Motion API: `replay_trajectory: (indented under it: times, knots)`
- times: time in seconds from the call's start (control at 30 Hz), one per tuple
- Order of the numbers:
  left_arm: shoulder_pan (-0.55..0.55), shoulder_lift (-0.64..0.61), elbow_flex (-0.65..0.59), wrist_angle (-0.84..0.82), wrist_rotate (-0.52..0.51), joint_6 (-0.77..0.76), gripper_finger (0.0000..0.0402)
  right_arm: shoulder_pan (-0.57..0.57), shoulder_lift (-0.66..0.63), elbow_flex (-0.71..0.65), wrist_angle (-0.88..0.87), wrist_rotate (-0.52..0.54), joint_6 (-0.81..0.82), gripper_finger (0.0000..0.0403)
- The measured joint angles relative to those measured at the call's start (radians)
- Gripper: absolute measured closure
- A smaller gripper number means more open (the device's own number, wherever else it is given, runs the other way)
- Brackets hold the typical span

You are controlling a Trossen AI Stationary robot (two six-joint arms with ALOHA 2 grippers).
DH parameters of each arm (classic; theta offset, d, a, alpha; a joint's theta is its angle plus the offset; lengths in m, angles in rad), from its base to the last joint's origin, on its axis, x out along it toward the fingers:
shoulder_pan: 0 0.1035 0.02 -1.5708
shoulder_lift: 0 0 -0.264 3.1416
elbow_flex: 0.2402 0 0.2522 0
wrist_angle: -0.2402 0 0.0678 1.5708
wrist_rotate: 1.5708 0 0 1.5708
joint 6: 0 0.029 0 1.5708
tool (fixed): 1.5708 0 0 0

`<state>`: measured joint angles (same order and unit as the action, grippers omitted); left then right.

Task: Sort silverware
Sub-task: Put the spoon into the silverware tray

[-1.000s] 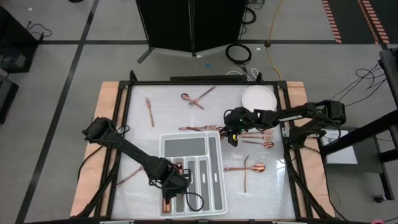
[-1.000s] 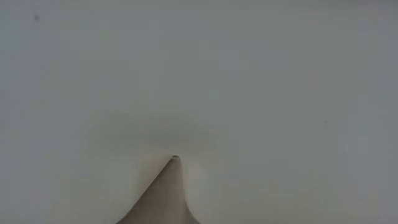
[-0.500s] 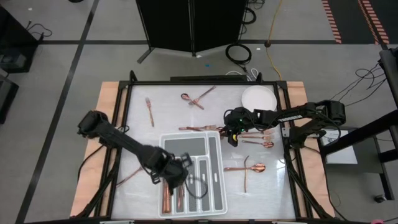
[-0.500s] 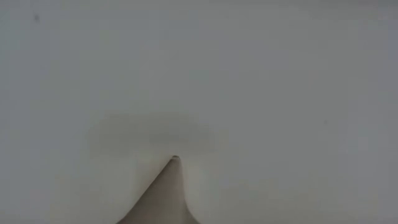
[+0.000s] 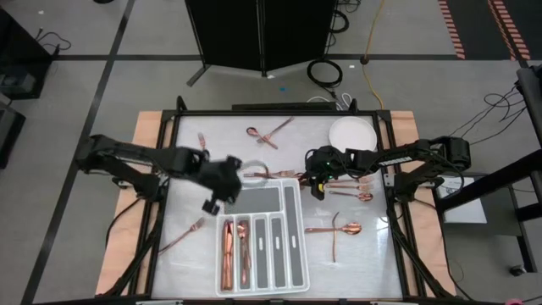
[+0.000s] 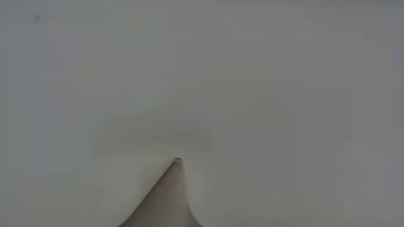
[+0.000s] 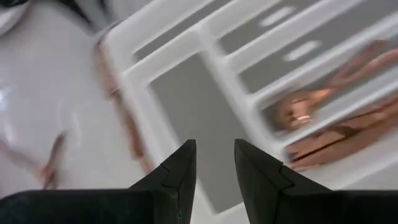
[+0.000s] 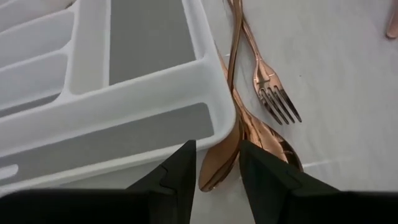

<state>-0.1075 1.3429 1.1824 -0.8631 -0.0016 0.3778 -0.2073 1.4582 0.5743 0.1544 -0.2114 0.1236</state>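
Silverware [image 5: 234, 252]: I see some in the two left slots of the tray [image 5: 295, 271], the rest scattered on the table beyond, left and right of it. Left gripper [image 5: 209, 205] over tray's far-left corner, fingers apart, empty. Right gripper [image 5: 315, 188] at tray's far-right corner, parted, above spoons [image 8: 249, 140].

A grey floor [image 5: 76, 85] crossed by dark tape lines surrounds the table [image 5: 151, 127], with a black cabinet [image 5: 261, 30] and coiled cables [image 5: 325, 72] behind it.
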Motion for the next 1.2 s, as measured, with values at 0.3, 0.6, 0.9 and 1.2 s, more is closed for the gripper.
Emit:
replay_trajectory:
  times: [0.3,0.6,0.9,1.2]
  knots:
    - [0.399,-0.141,-0.239,0.28,-0.185,-0.237,0.029,0.0,0.0,0.0,0.066,0.001,-0.116,0.0289]
    - [0.73,0.1,-0.242,0.545,0.156,-0.482,0.029,-0.001,0.0,0.0,0.07,0.001,-0.162,0.0289]
    - [0.856,0.475,0.156,0.279,0.245,-0.416,0.029,-0.001,0.0,0.0,-0.016,0.001,-0.162,0.0289]
    - [0.758,0.743,0.64,-0.152,0.168,0.419,0.029,-0.003,0.0,0.0,-0.008,0.001,-0.139,0.0289]
